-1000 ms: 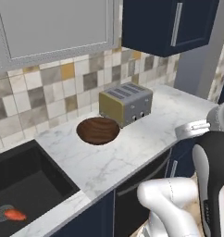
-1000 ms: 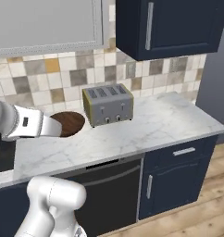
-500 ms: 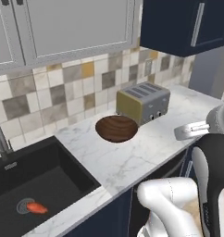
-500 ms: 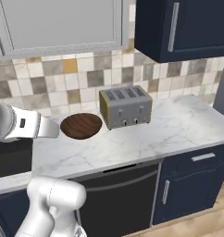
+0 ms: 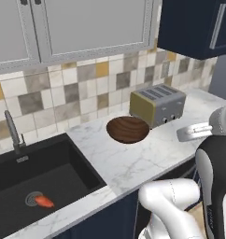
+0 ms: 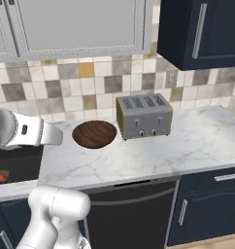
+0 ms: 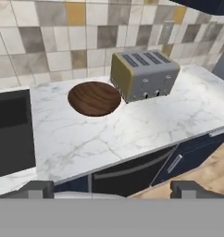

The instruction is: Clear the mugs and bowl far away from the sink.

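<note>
White marble counter [image 5: 133,163] ran along a wall of mixed beige, grey and ochre tiles, with pale grey upper cabinets [image 5: 87,28] on the left and dark navy ones [image 6: 202,29] on the right. Navy base cabinets and a dark dishwasher front [image 6: 131,214] sat under the counter.

Bowl [image 5: 128,129] sat upright on the counter, dark brown with wood grain, just beside the toaster [image 5: 158,104] on its sink side; from the hand view bowl [image 7: 94,98] and toaster [image 7: 144,75] looked almost touching, could not tell if they actually did. Toaster was boxy, silver with olive sides, four slots on top, standing near the back wall.

Sink [image 5: 35,186] was a black basin set into the counter left of the bowl, with a strip of bare marble between them. Round drain [image 5: 34,199] had a small orange thing [image 5: 43,201] lying next to it on the basin floor, too small to identify. Thin grey tap [image 5: 11,130] rose at the back edge of the sink.

Gripper [image 7: 111,189] was held back off the counter edge, above the cabinet fronts, looking toward bowl and toaster. Fingertips [image 7: 39,187] stood spread wide, far apart at the bottom of the hand view, nothing between them. White arm link [image 6: 27,132] crossed the left side of the right base view, level with the bowl.
</note>
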